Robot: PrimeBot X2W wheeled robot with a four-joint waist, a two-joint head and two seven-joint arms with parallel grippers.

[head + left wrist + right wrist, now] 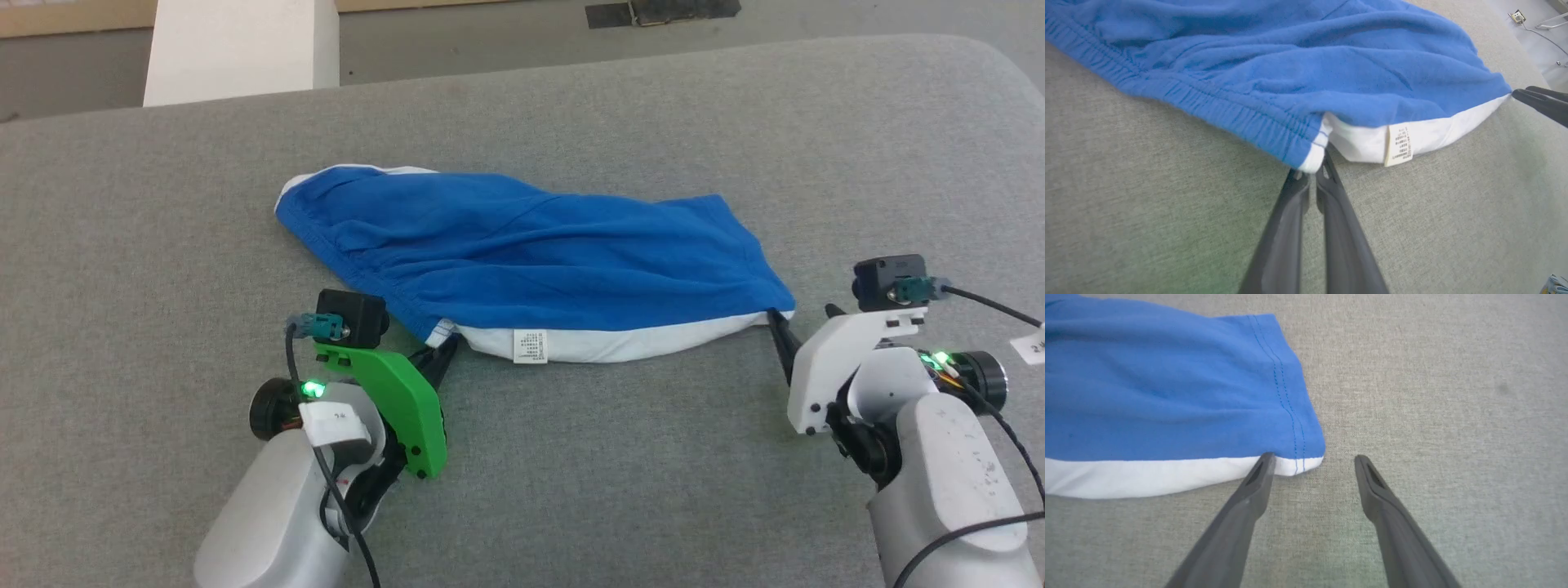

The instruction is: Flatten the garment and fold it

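My left claw (1312,174) clamps the waistband corner of the shorts (531,261), centre frame; my right claw (1314,458), open, touches the hem corner, presumably to stretch them flat.

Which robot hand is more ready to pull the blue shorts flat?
Probably the left. The left gripper looks pinched shut on the waistband corner of the shorts. The right gripper is open, with one finger just touching the hem corner.
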